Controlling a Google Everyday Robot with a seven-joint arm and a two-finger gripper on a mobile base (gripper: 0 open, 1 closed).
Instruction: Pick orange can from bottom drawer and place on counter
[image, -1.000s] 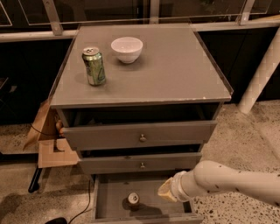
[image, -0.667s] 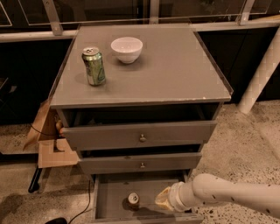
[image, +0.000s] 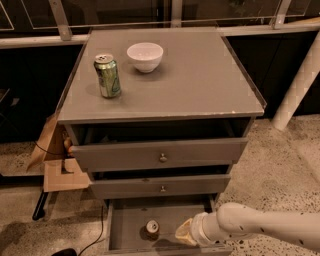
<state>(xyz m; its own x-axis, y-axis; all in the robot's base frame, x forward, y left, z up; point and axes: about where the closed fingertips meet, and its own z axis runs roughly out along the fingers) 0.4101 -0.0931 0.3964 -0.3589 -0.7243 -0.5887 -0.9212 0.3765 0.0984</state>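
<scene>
We see the cream-tipped gripper (image: 183, 233) on its white arm sunk lower and further left over the last second, so it now sits inside the deep, plain grey wooden bottom drawer (image: 125, 240). The small orange-brown metal can (image: 152, 228) stands upright on the drawer floor, just beside the gripper and not yet held. We cannot tell how wide the gripper stands. We judge that the grasp comes next, and the flat grey counter (image: 200, 80) waits above.
</scene>
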